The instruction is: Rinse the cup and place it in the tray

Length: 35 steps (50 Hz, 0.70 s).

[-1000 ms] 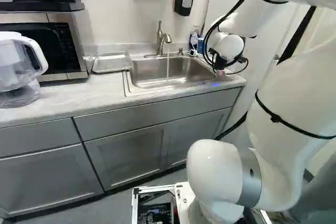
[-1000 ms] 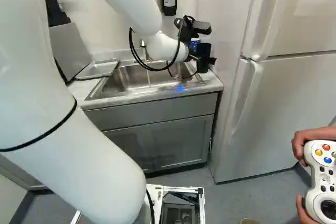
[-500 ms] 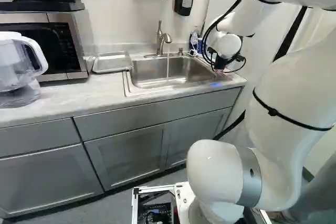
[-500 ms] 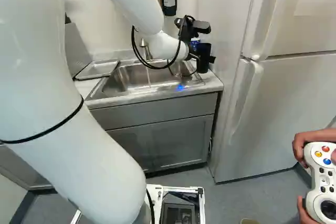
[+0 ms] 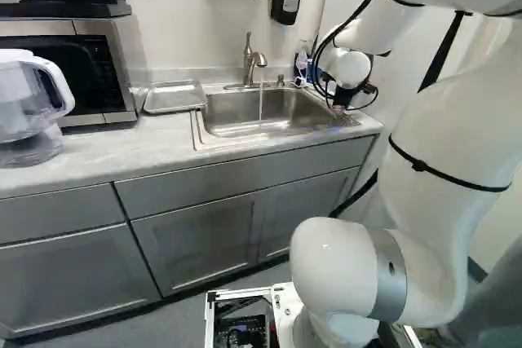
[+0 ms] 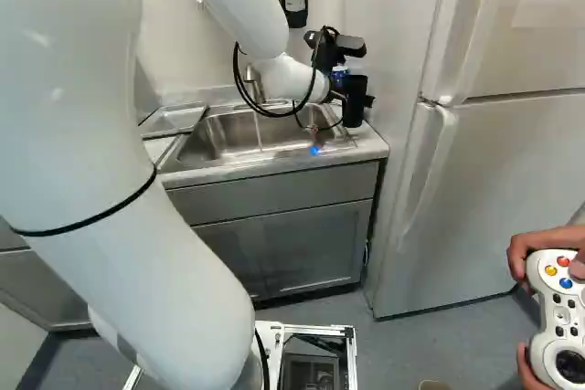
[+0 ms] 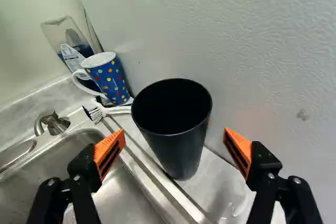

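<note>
"Where is the cup?"

"The black cup [image 7: 176, 140] stands upright on the bench [image 5: 86, 152], on the strip between the sink [image 5: 257, 110] and the side of the fridge [image 6: 475, 189]. The spotted mug [image 7: 111, 81] and the brush [image 7: 116, 110] are beyond it."

"And the tool [image 7: 172, 137]?"

"Wide apart, holding nothing. The cup shows between its two orange pads, with a gap on either side."

"So which step is this?"

"Getting hold of the cup, I'd judge. Rinsing hasn't begun, though water [image 5: 261, 104] is running from the faucet [image 5: 254, 59] into the sink."

"What does the next move ask for?"

"Centre on the cup, ease in until the pads sit well down its wall, then close gently. It tapers towards the foot, so a hard squeeze could make it slip or tilt."

"After that?"

"Lift it clear of the sink's rim and the mug, take it under the stream, tip it out, then set it in the tray [image 5: 174, 97] on the far side of the sink."
</note>
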{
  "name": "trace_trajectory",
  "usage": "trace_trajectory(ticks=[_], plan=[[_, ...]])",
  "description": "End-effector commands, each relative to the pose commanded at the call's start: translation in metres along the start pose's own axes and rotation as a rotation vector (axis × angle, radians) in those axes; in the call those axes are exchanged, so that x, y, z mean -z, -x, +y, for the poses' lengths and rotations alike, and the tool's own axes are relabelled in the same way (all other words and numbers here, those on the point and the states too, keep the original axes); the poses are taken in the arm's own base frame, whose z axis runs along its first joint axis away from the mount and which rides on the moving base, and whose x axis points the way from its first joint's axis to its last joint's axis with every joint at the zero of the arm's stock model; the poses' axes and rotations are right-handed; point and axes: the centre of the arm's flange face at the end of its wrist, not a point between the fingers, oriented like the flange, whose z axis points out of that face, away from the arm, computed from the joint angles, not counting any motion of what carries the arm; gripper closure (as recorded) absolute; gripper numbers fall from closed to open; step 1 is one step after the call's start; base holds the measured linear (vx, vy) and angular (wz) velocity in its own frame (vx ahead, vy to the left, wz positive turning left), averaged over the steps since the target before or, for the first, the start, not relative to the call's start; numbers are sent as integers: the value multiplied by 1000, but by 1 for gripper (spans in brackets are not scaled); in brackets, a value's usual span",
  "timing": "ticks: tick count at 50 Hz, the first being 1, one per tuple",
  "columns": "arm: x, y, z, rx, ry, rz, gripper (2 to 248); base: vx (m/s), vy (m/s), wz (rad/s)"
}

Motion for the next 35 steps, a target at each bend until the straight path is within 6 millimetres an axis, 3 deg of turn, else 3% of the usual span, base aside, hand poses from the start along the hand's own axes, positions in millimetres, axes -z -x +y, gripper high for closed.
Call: trace_trajectory(ticks=[35], plan=[[-7, 4, -2, 4, 0, -11, 3, 0, 0, 0]])
